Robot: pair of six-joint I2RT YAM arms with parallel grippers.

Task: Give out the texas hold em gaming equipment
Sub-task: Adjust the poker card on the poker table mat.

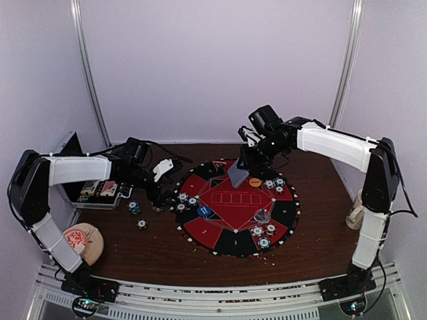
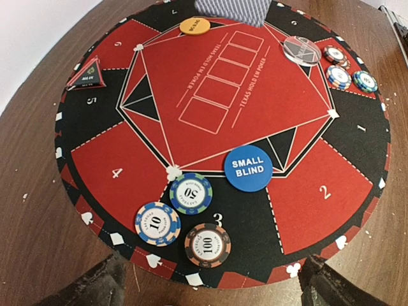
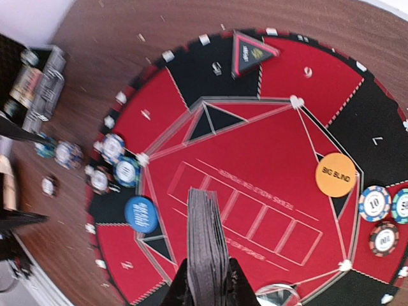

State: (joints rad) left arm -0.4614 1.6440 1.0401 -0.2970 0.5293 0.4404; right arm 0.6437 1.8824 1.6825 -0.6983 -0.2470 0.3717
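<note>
The card deck (image 3: 206, 239) is pinched by the right end effector (image 3: 207, 284) above the mat's (image 2: 319, 185) centre, likely for dealing; the left end effector (image 2: 213, 294) is spread wide near seat-three chips (image 2: 190, 193).

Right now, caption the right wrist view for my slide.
Right gripper clamps a card deck over the round mat, orange button beside three chips.

card deck (image 2: 229, 9) cropped; probable case (image 3: 39, 83) — blurred
</note>
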